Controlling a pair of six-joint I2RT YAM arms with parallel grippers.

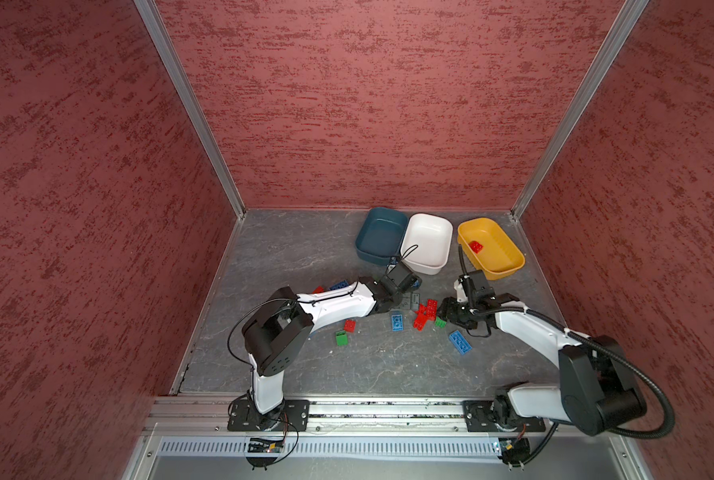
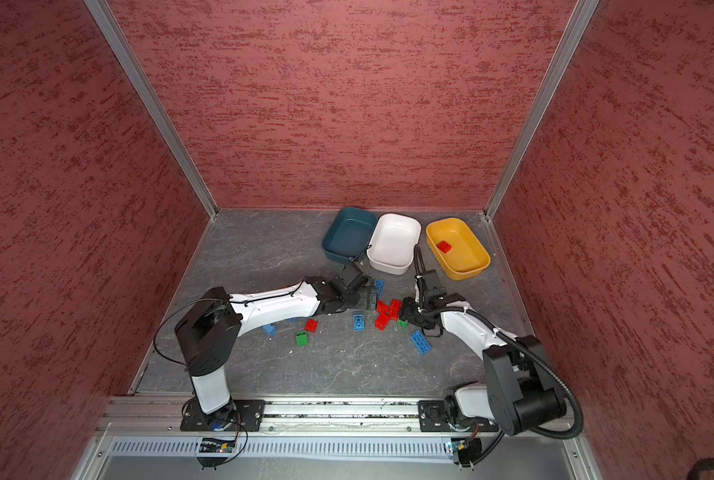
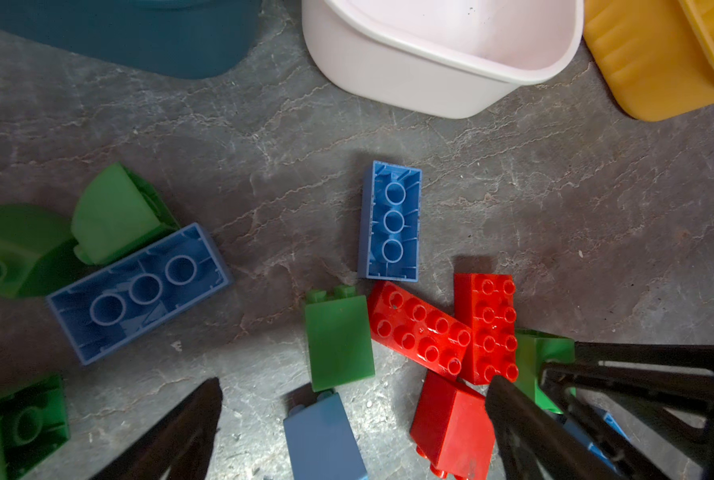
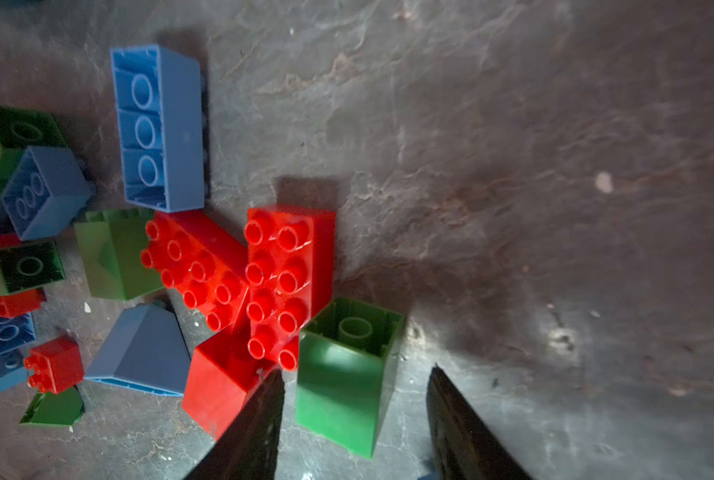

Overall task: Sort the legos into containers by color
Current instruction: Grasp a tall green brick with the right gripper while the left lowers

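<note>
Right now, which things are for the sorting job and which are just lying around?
For the job:
- red legos, blue legos, green legos
- teal tub, white tub, yellow tub with one red lego inside

Not for the job:
- grey table
- red walls
- metal rail

Three containers stand in a row at the rear of the table point(image 1: 297, 257), right of centre. The left container point(image 1: 382, 235) and the middle container point(image 1: 428, 239) stand just beside each other. The right container point(image 1: 503, 249) stands apart to their right, with one brick point(image 1: 476, 246) inside. The main brick cluster point(image 1: 426, 312) lies in front of the row. A square brick point(image 1: 350, 325) lies to the cluster's left, with a second square brick point(image 1: 341, 338) just in front of it. An oblong brick point(image 1: 460, 342) lies to the cluster's front right.
</note>
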